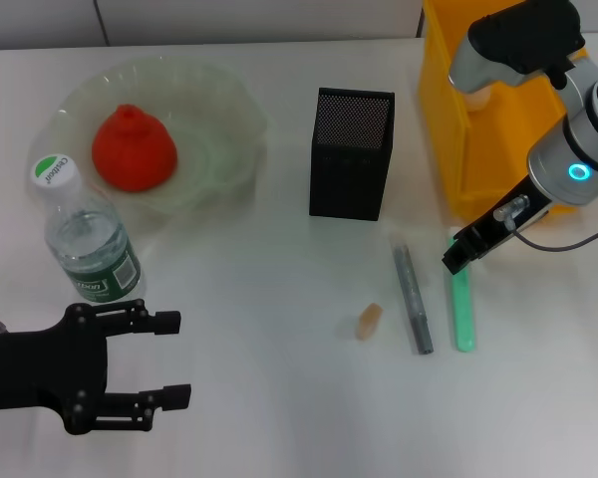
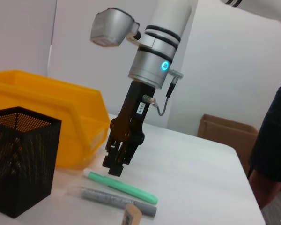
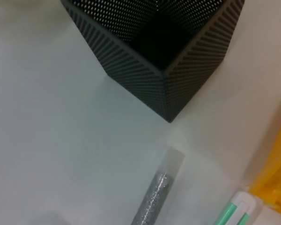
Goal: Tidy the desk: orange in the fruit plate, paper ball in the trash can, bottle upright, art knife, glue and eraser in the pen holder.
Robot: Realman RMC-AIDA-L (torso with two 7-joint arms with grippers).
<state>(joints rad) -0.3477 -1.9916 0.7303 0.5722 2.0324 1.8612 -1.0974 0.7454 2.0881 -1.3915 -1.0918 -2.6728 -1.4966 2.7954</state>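
The orange (image 1: 133,149) lies in the fruit plate (image 1: 224,119) at the back left. The bottle (image 1: 85,237) stands upright in front of the plate. Mid-desk stands the pen holder (image 1: 351,152), with the trash can (image 1: 488,129) to its right. In front of the holder lie the eraser (image 1: 369,321), the grey glitter glue (image 1: 413,299) and the green art knife (image 1: 463,309). My right gripper (image 1: 456,257) hovers just over the knife's far end (image 2: 91,174). At the near left, my left gripper (image 1: 174,358) is open and holds nothing. A pale patch in the bin may be the paper ball.
A cardboard box (image 2: 227,133) stands beyond the desk's edge in the left wrist view. The right wrist view shows the pen holder (image 3: 164,61), the glue (image 3: 154,201) and the knife's white end (image 3: 239,208) beside the yellow bin wall (image 3: 278,178).
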